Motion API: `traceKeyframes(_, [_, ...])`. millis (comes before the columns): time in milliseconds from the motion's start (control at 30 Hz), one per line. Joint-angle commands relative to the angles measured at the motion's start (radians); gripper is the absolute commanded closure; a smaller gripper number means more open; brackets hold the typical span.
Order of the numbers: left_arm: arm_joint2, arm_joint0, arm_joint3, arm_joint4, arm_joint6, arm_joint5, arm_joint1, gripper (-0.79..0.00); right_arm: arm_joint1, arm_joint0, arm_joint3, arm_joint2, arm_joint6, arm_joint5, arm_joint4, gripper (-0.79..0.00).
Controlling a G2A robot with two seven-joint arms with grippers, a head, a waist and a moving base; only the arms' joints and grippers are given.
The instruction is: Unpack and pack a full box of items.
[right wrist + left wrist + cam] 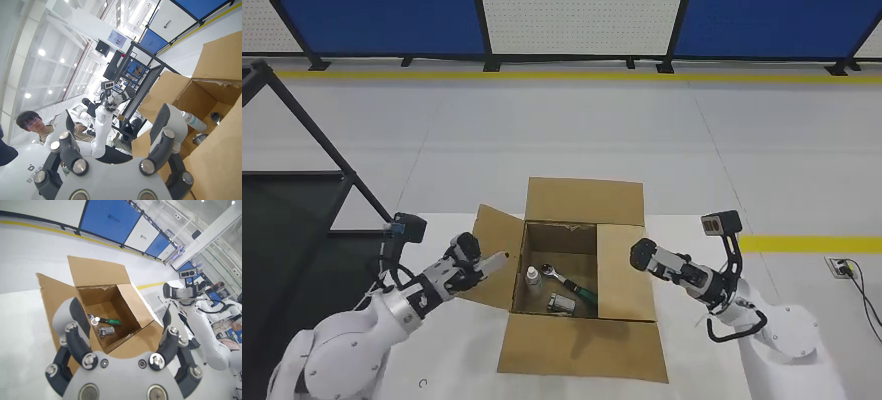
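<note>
Hovering spread and empty over the side flaps of the box [582, 345]: left gripper [484, 258] centre left of the top view, right gripper [644, 255] centre right. On the box floor between them, a white bottle [533, 276] by the left wall, a green-handled wrench [567, 282] mid-floor, a metal part [563, 303] just below it in frame. Wrench axis diagonal, head upper left, handle lower right. Likely the left gripper's job, nearest the bottle, down and rightward. From the left wrist, wrench handle in full, bottle partly behind a finger [79, 317]; from the right wrist, bottle body plain, handle cut off by cardboard.
</note>
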Motion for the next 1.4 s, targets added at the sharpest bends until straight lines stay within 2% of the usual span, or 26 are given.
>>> traceKeyframes(0, [0.072, -0.042, 0.009, 0.039, -0.035, 0.027, -0.003, -0.785, 0.005, -0.021, -0.009, 0.016, 0.004, -0.002, 0.004, -0.785])
traceKeyframes(167, [0.234, -0.131, 0.061, 0.118, -0.076, 0.063, -0.016, -0.785, 0.017, -0.04, -0.014, 0.035, 0.009, 0.002, -0.001, -0.785])
traceKeyframes(233, [0.275, -0.16, 0.088, 0.145, -0.085, 0.077, -0.021, -0.785, 0.022, -0.032, -0.008, 0.034, 0.018, 0.013, -0.015, -0.785])
traceKeyframes(567, [0.275, -0.16, 0.088, 0.145, -0.085, 0.077, -0.021, -0.785, 0.022, -0.032, -0.008, 0.034, 0.018, 0.013, -0.015, -0.785])
traceKeyframes(667, [0.27, -0.136, 0.101, 0.045, -0.047, 0.071, -0.025, -0.785, 0.023, -0.045, -0.027, 0.024, 0.005, 0.013, -0.004, -0.785])
traceKeyframes(767, [0.286, -0.152, 0.142, -0.014, -0.055, 0.042, -0.029, -0.785, 0.029, -0.04, -0.038, 0.031, 0.013, 0.019, 0.0, -0.785])
traceKeyframes(1000, [0.443, -0.306, 0.315, -0.082, -0.047, 0.043, -0.067, -0.785, 0.049, -0.067, -0.049, 0.1, 0.027, 0.018, 0.03, -0.785])
traceKeyframes(1167, [0.565, -0.437, 0.471, -0.154, -0.073, 0.06, -0.108, -0.785, 0.064, -0.144, -0.082, 0.162, 0.043, 0.008, 0.048, -0.785])
traceKeyframes(1367, [0.677, -0.549, 0.637, -0.24, -0.102, 0.089, -0.159, -0.785, 0.08, -0.24, -0.131, 0.221, 0.064, -0.007, 0.056, -0.785])
